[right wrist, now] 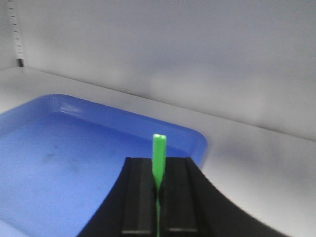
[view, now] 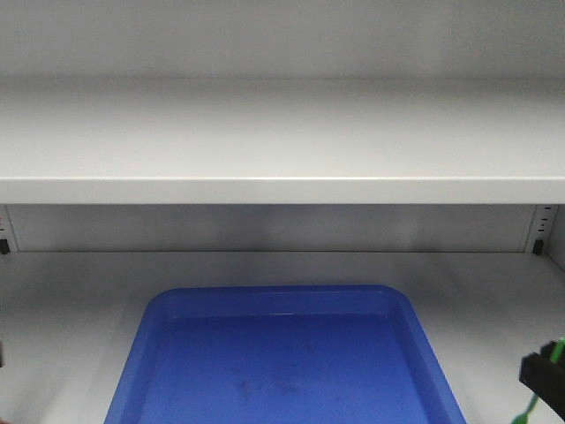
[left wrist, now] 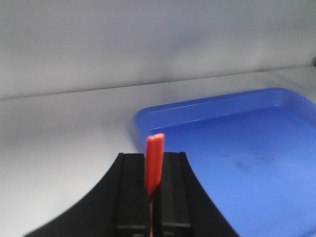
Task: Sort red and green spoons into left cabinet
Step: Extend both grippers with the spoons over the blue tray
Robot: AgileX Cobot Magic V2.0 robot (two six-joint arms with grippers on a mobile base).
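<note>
My left gripper (left wrist: 152, 157) is shut on the red spoon (left wrist: 154, 160), whose handle end sticks up past the black fingers, just left of the blue tray (left wrist: 256, 163). My right gripper (right wrist: 159, 160) is shut on the green spoon (right wrist: 159, 160), handle end up, just right of the tray. In the front view the blue tray (view: 282, 362) lies on the lower shelf of the left cabinet (view: 282, 190), and the right gripper (view: 545, 375) shows at the bottom right edge with the green spoon (view: 530, 409) hanging below it. The left gripper is out of that view.
The cabinet's upper shelf (view: 282, 141) runs across above the tray. Slotted side rails (view: 540, 230) stand at the back corners. Bare grey shelf surface (left wrist: 59, 143) lies left of the tray and bare shelf (right wrist: 261, 168) right of it.
</note>
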